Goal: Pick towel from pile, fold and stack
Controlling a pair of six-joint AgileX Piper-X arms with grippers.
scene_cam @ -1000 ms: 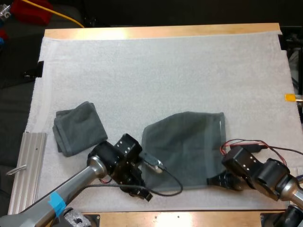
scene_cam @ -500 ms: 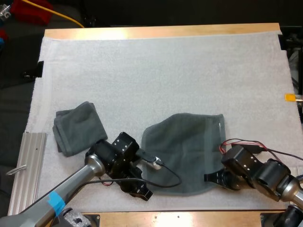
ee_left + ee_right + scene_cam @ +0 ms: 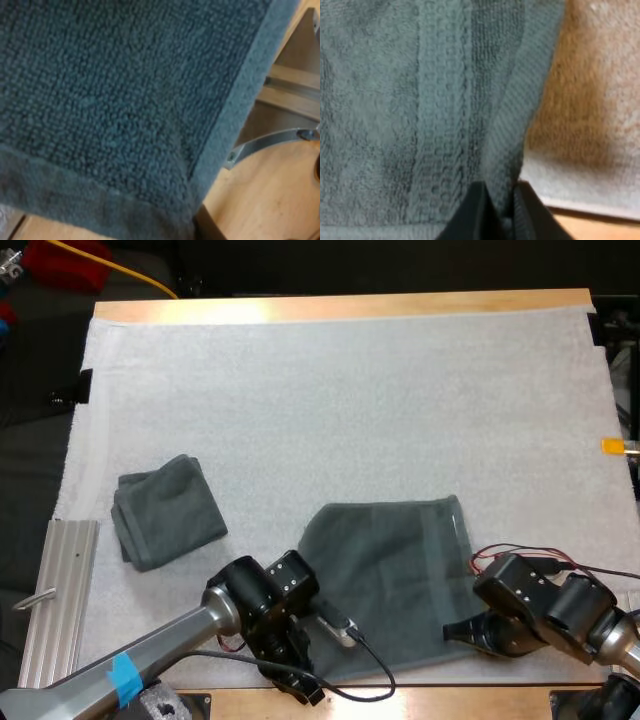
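Observation:
A dark grey-green towel (image 3: 385,575) lies spread on the white mat (image 3: 340,400), its near edge at the mat's front border. My left gripper (image 3: 300,683) is at the towel's near left corner, shut on it; the left wrist view has the towel (image 3: 110,100) hanging close, its corner over the wooden table edge. My right gripper (image 3: 457,631) holds the near right corner. In the right wrist view its fingers (image 3: 476,212) pinch the towel's hem (image 3: 512,135) from both sides. A folded towel (image 3: 165,510) rests on the mat to the left.
A metal rail (image 3: 62,585) runs along the table's left side, beside the mat. The wooden front edge (image 3: 450,702) lies just in front of the right gripper and under the left one's fingers. In the left wrist view a metal bracket (image 3: 270,142) shows beside the towel.
Both grippers have drawn back toward the table's front edge, dragging the spread towel with them. Its far edge has slid nearer and straightened.

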